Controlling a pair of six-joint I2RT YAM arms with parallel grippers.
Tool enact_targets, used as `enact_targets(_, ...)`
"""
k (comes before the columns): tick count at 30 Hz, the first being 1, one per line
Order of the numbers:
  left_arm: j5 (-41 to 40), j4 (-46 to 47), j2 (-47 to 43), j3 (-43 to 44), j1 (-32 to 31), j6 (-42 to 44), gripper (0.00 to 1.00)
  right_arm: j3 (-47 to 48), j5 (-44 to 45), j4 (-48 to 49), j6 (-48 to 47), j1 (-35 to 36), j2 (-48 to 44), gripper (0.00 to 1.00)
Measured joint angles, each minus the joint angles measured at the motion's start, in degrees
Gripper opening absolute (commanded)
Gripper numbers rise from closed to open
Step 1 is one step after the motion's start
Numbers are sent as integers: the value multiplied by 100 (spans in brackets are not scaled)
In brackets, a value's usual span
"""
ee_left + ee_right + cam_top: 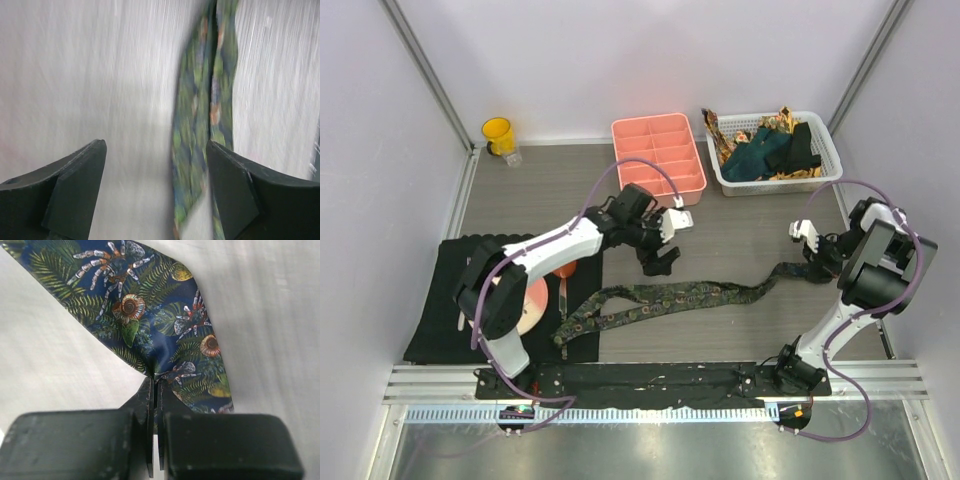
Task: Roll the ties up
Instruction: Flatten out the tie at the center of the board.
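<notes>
Tie [150,315] pinched in right fingers [141,404], below spread left fingers [70,185].

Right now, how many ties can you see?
4 at least: a patterned tie stretched across the table, plus a teal tie, a black tie and a gold-brown tie heaped in the white basket. More may be hidden underneath.

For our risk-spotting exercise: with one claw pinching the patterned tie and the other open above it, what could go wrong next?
The right claw grips only a small pinch of the tie, so it may slip free. The open left claw has the tie off-centre; closing could miss it.
</notes>
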Motion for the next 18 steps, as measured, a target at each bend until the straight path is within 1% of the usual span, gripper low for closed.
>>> enact_targets(4,-188,992,96,72,-632,319,88,28,-50,-688,181,-37,-280,1)
enact_targets(7,-234,1639,621,446,-1165,424,88,90,-125,-942,345,-57,-448,1)
enact_targets(10,-203,2192,1233,903,-1537,402,88,63,-129,-1016,590,-70,-564,1)
enact_targets(11,-170,2378,1416,1016,-1657,389,90,17,-114,-1025,669,-70,-616,1)
enact_targets(14,-98,2857,1746,1091,-1941,358,93,-188,-26,-1088,929,-70,-741,1)
enact_targets(18,-151,3364,1991,1102,-2251,232,93,-428,46,-1123,1272,-74,-752,1)
